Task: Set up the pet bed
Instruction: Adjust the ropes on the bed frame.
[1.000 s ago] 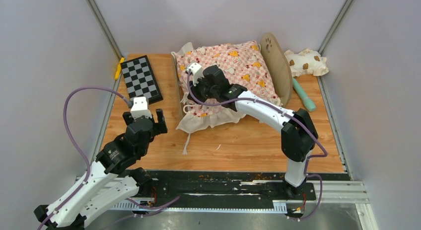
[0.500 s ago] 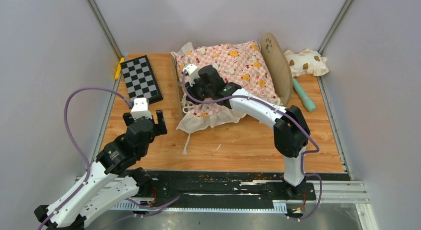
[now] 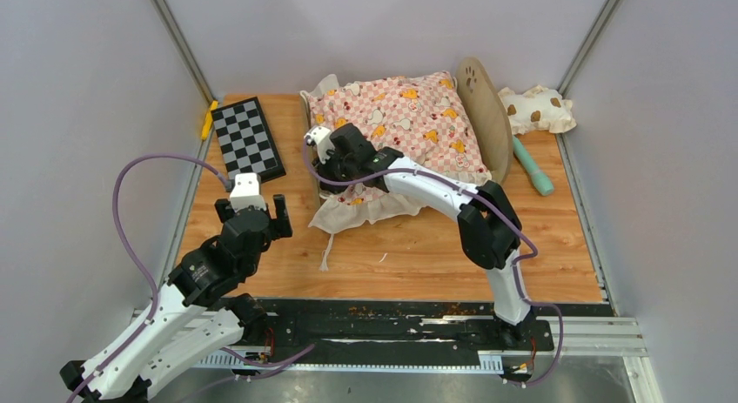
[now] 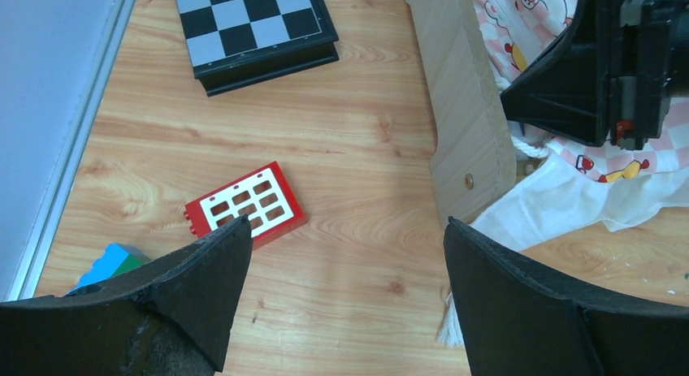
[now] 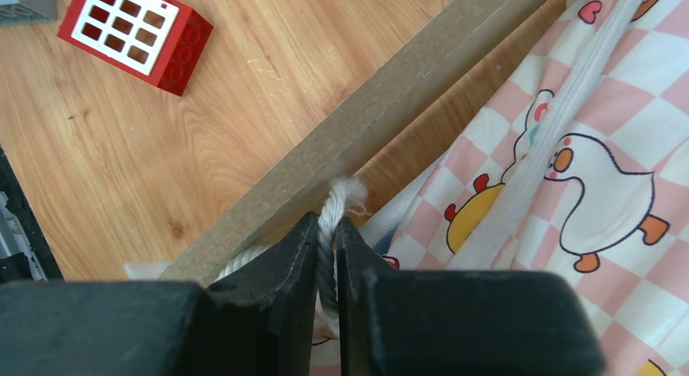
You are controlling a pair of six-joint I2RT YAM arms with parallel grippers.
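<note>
The pet bed stands at the back middle, a light-wood frame with a rounded paw-print headboard (image 3: 483,116) and a low footboard (image 3: 310,155). A pink checkered cushion (image 3: 409,116) lies on it, and white fabric (image 3: 361,211) spills over its near side. My right gripper (image 3: 326,155) is at the cushion's left corner beside the footboard (image 5: 382,116), shut on a white twisted cord (image 5: 330,209) that runs up between its fingers (image 5: 327,223). My left gripper (image 3: 258,204) hangs open over bare wood left of the bed, with nothing between its fingers (image 4: 345,254).
A chessboard (image 3: 248,137) lies at the back left, with a yellow object (image 3: 209,118) by the wall. A red brick (image 4: 244,204) and a blue-green block (image 4: 110,262) lie under my left arm. A spotted cream pillow (image 3: 538,109) and a teal stick (image 3: 533,168) lie right of the headboard.
My right gripper has moved down at the cushion's near-left corner by the footboard, still pinching the cord. The left arm has not moved.
</note>
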